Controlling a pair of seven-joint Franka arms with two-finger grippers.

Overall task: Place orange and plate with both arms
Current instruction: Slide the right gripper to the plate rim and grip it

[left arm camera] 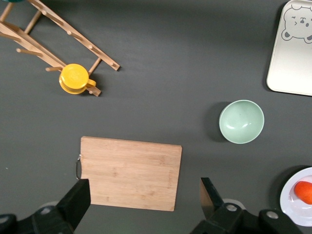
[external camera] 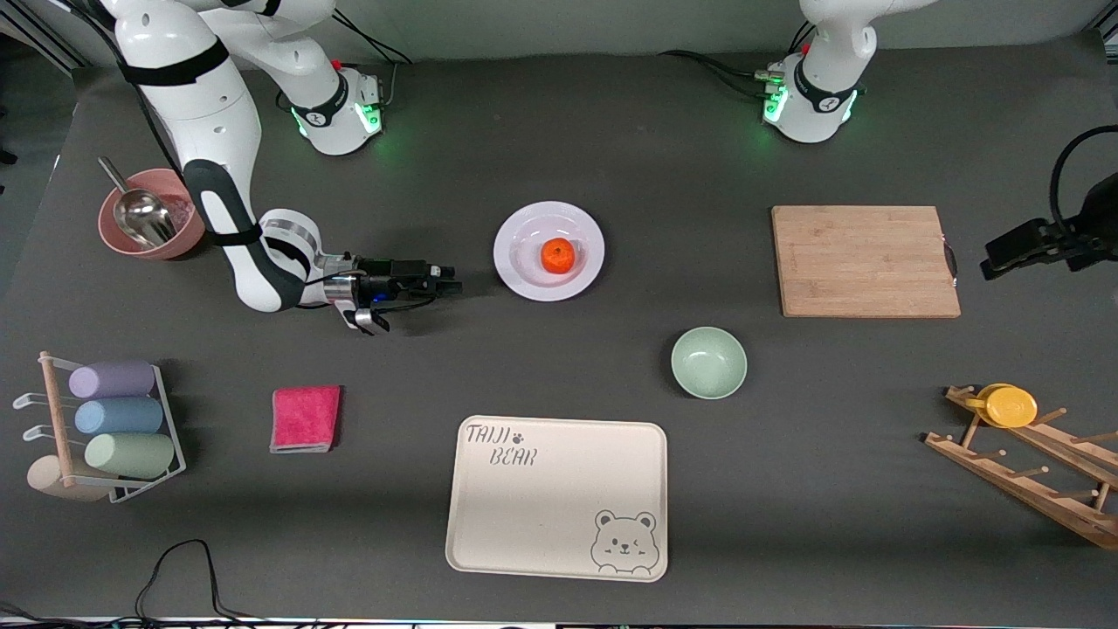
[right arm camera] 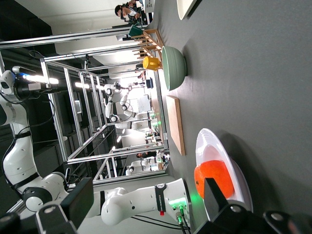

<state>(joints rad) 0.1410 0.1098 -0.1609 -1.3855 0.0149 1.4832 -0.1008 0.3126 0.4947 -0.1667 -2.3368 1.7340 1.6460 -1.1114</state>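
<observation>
The orange (external camera: 558, 255) lies in the sunken centre of the pale plate (external camera: 524, 236) at mid-table. My right gripper (external camera: 451, 281) lies low and level beside the plate, toward the right arm's end, pointing at its rim; it is open and empty. In the right wrist view the orange (right arm camera: 212, 175) and plate (right arm camera: 214, 146) sit close ahead of the open right gripper (right arm camera: 145, 204). My left gripper (external camera: 994, 260) hangs in the air off the left arm's end of the cutting board, open and empty. The left wrist view shows the left gripper (left arm camera: 145, 204) above the board, with the orange (left arm camera: 304, 191) and plate (left arm camera: 292, 204) at the edge.
A wooden cutting board (external camera: 865, 260) lies toward the left arm's end. A mint-green bowl (external camera: 708, 362) and a cream tray (external camera: 559, 498) lie nearer the camera than the plate. Also a pink cloth (external camera: 305, 418), a pink bowl with scoop (external camera: 144, 214), a cup rack (external camera: 105, 428), and a wooden rack holding a yellow cup (external camera: 1009, 406).
</observation>
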